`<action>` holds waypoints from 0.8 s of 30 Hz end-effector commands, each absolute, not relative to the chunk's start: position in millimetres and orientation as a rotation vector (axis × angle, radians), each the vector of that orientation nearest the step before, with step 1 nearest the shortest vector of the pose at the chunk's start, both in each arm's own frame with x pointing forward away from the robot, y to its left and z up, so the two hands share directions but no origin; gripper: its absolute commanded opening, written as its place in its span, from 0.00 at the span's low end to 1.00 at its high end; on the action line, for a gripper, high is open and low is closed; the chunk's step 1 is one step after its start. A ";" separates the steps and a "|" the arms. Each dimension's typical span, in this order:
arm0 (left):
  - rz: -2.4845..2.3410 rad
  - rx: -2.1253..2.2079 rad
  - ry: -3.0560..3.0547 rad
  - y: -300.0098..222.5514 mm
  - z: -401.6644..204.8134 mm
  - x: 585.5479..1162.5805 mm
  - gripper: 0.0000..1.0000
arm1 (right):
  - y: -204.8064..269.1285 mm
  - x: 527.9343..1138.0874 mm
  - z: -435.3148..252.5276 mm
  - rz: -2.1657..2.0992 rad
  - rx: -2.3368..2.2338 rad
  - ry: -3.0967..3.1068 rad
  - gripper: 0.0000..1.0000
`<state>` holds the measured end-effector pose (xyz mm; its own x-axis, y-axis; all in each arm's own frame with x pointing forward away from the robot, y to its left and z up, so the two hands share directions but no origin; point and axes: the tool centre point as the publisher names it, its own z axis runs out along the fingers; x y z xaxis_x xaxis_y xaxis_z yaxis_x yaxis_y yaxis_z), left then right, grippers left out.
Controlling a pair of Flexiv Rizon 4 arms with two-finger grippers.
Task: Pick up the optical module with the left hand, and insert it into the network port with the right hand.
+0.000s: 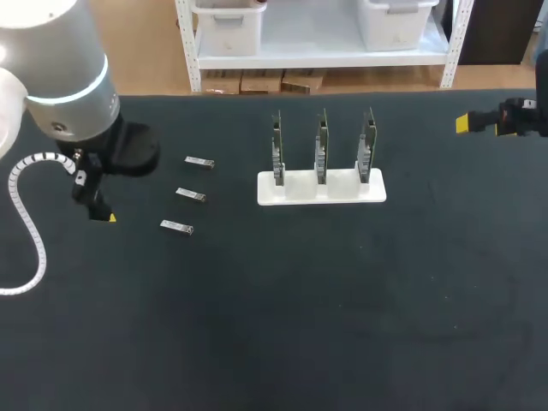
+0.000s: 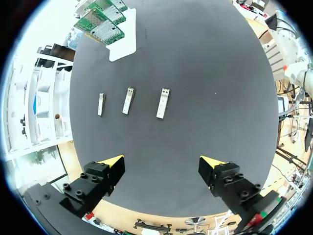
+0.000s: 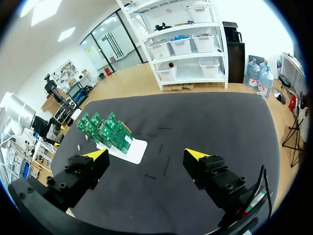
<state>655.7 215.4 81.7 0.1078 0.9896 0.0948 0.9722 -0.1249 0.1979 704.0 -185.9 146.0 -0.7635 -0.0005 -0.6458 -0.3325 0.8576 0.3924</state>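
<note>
1. Optical modules [image 1: 191,195] [image 2: 128,100]: three small silver units lie flat on the black table [image 1: 342,325], in a short row and apart from one another, left of the white holder [image 1: 321,188].
2. Left pincer [image 2: 164,164]: it hangs over the table's left part, beside the row. Its yellow-tipped fingers [image 2: 113,161] are spread wide with only bare table between them. All three modules lie ahead of it, none touched.
3. White holder: it stands near the table's far middle and carries three green network cards [image 1: 321,145] [image 3: 110,132], upright, side by side and parallel, each in its own slot.
4. Right pincer [image 3: 146,155] [image 1: 467,122]: it is at the table's far right edge, well apart from the holder. Its fingers are spread and grip nothing; the holder and cards lie ahead of it, off to one side.
5. Left arm [image 1: 60,77]: its large grey body covers the table's far left corner in the head view.
</note>
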 end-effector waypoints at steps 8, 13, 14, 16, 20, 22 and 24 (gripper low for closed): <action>0.314 2.275 2.021 215.4 81.9 656.1 1.00 | -184.7 701.4 148.5 0.640 -0.233 2.371 1.00; 0.314 2.275 2.021 215.4 81.9 656.1 1.00 | -184.7 701.4 148.5 0.640 -0.233 2.371 1.00; 0.337 2.291 1.996 213.5 83.5 654.6 1.00 | -184.7 701.4 148.5 0.640 -0.233 2.371 1.00; 0.350 2.311 1.961 212.9 86.6 652.4 1.00 | -184.7 701.4 148.5 0.640 -0.233 2.371 1.00; 0.311 2.371 1.999 213.9 88.8 650.9 1.00 | -184.7 701.4 148.5 0.640 -0.233 2.371 1.00; 0.250 2.429 1.993 212.5 88.0 651.0 1.00 | -184.7 701.4 148.5 0.640 -0.233 2.371 1.00; 0.201 2.453 2.014 211.9 87.9 650.0 1.00 | -184.7 701.4 148.5 0.640 -0.233 2.371 1.00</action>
<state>636.1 213.5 84.6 0.1836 0.9756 0.1205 0.9735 -0.1974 0.1150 703.9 -185.9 146.0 -0.7635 -0.0006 -0.6458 -0.3326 0.8575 0.3924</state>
